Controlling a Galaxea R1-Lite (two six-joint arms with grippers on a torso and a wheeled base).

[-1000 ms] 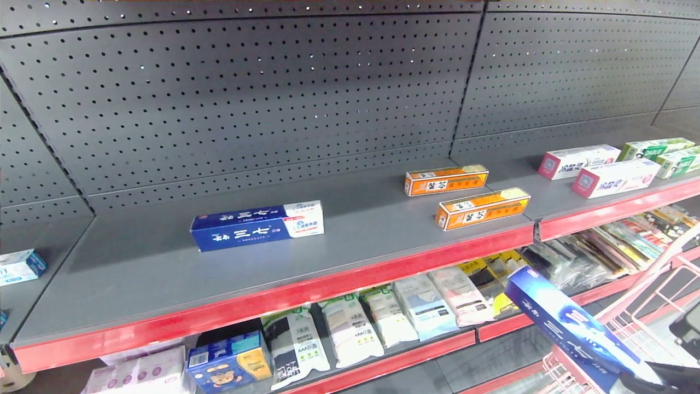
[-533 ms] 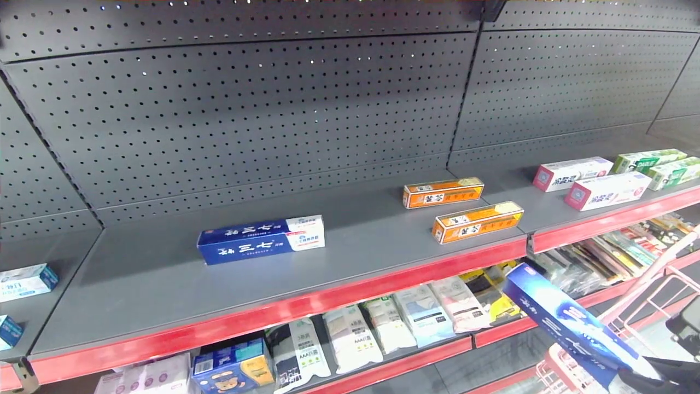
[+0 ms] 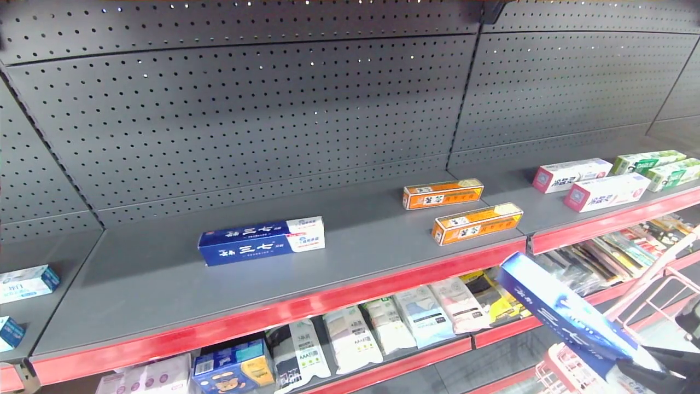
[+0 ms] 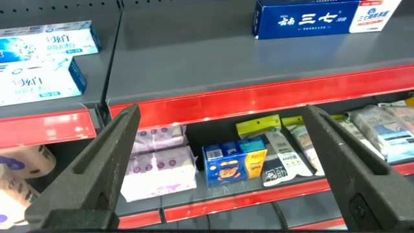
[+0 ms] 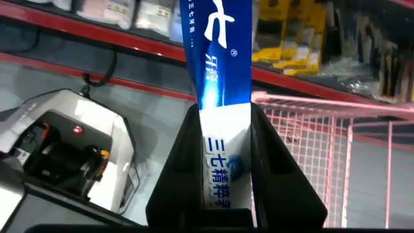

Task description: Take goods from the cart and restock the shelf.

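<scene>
Held toothpaste box (image 3: 563, 317), in black right end effector (image 5: 224, 123): deep blue, white lettering, white end with blue print. Cart (image 3: 555, 365) beside it: pink wire. Shelf (image 3: 372, 246) beyond: grey deck, red front lip. Pegboard (image 3: 246, 109): dark grey, dotted with holes. Shelf box (image 4: 320, 18) past dark grey left end effector (image 4: 221, 113): blue, white end. Orange boxes (image 3: 443, 194): pale yellow tops. Farther from left end effector: white boxes (image 3: 571, 174), pink ends; green-white boxes (image 3: 648, 161).

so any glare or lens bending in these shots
head view: the red shelf edge bows slightly, so wide-angle bending; bright specks shine through the pegboard holes; soft shadow beside the blue box. right wrist view: bright patch on the held toothpaste box.
</scene>
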